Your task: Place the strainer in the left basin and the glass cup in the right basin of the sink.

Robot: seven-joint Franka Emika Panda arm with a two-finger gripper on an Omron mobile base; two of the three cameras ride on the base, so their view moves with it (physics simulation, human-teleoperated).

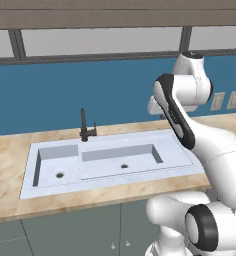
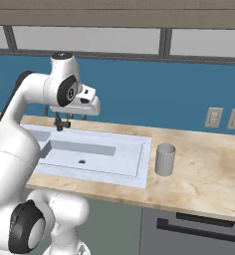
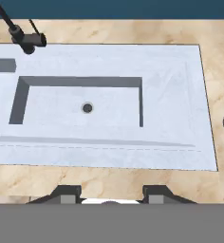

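Grey glass cup (image 2: 165, 159) stands upright on the counter (image 2: 209, 174), just right of the sink (image 2: 139, 169) — both basins look empty. Gripper (image 2: 62, 123) hangs above the sink, jaws part open, holding nothing. Swing right, descend straight, grip mid-height — don't tip it.

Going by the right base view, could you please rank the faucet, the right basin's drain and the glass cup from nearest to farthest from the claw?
1. The faucet, at the back of the sink, behind and to the left of the claw, which hangs high over the right basin.
2. The right basin's drain, forward of it on the basin floor.
3. The glass cup, upright on the counter beyond the sink's right edge.
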